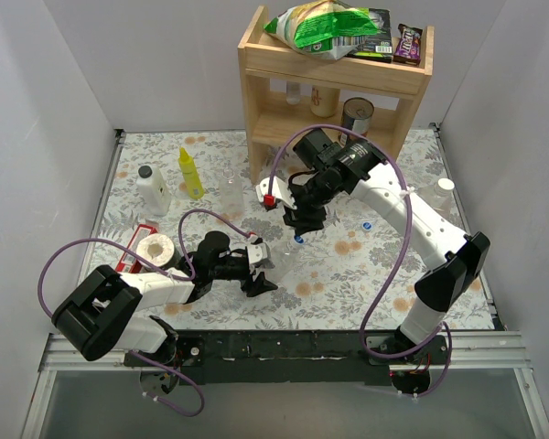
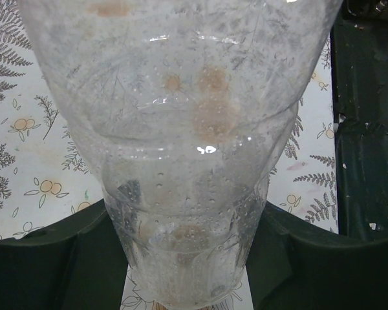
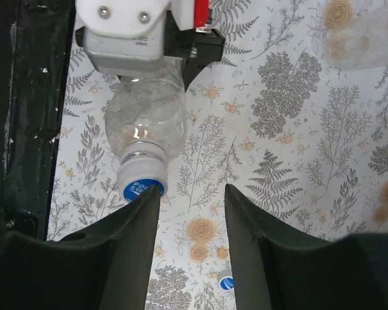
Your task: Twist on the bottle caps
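While spread open over table centre | right gripper: hovers beside blue cap on neck of clear bottle | left gripper: clamps that bottle, toward near edge

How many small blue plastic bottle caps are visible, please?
2. One cap sits on the neck of the clear plastic bottle in the left gripper; the other cap lies loose on the floral tablecloth. More may be hidden.
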Controlling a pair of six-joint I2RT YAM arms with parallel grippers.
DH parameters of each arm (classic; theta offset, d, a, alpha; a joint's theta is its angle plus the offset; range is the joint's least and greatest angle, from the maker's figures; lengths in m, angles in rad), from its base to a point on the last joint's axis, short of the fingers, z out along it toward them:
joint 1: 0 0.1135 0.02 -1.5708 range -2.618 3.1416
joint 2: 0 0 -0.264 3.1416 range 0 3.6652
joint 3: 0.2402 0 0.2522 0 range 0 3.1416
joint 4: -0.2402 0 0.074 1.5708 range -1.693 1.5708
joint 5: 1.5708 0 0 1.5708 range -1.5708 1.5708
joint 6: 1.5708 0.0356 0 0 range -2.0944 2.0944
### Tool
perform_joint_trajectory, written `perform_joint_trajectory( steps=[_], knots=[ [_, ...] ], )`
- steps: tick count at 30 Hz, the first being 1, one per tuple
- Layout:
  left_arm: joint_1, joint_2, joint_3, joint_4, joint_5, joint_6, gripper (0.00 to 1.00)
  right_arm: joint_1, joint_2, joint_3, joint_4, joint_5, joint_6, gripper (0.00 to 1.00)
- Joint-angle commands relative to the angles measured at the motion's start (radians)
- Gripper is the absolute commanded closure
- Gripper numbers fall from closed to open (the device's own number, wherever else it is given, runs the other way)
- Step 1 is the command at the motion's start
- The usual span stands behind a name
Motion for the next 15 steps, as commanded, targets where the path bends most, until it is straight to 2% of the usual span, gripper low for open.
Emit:
perform_joint_trajectory(
  steps=[1, 15],
  knots=[
    [0.007, -0.015, 0.018, 0.033, -0.004, -0.015, 1.00, 0.018, -0.053, -0.021, -0.021, -0.054, -0.018, 0.48],
    [0.013, -0.024, 0.015, 0.068, -0.009, -0.047, 1.00, 0.039, -0.068, -0.075, -0.021, -0.046, -0.005, 0.48]
  ],
)
